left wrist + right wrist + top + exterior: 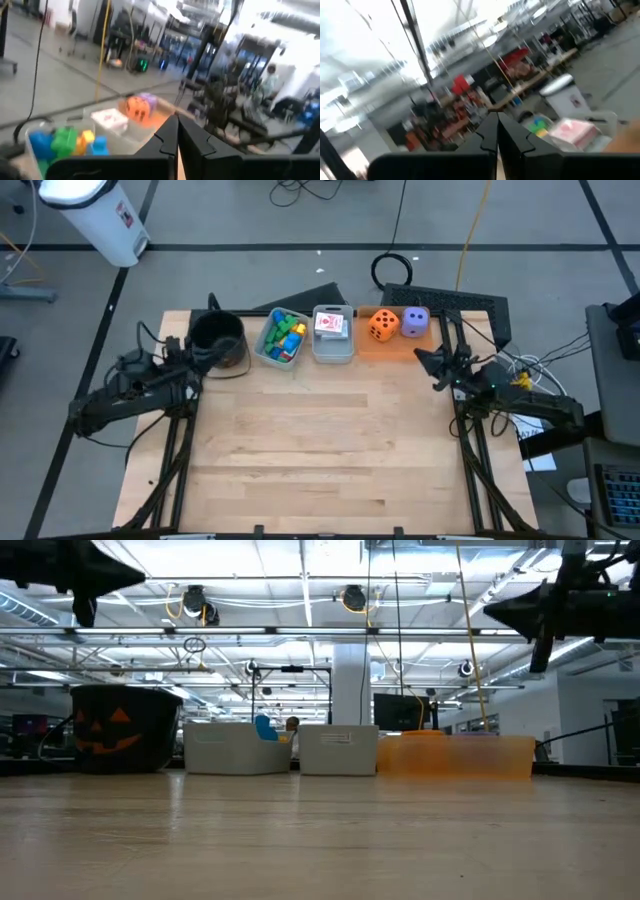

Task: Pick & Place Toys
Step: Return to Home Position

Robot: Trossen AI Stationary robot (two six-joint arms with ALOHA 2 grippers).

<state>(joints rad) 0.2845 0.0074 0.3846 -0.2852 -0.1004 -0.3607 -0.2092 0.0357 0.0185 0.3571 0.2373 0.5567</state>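
Note:
Along the table's far edge, small coloured blocks [284, 336] lie in a clear bin [268, 352], and playing cards [331, 325] lie in a second clear bin [334, 350]. An orange die [383, 325] and a purple die [415, 321] sit in an orange bin [398, 345]. My left gripper [198, 356] hangs shut above the table's left side, beside the black pot, with nothing between its fingers [170, 135]. My right gripper [422, 359] hangs shut above the right side, near the orange bin, also with nothing in it [497, 125].
A round black pot [218, 340] with an orange face [110, 728] stands at the far left corner, right next to my left gripper. The bare wooden tabletop [320, 450] stretches from the bins to the near edge. A dark panel [450, 302] lies behind the orange bin.

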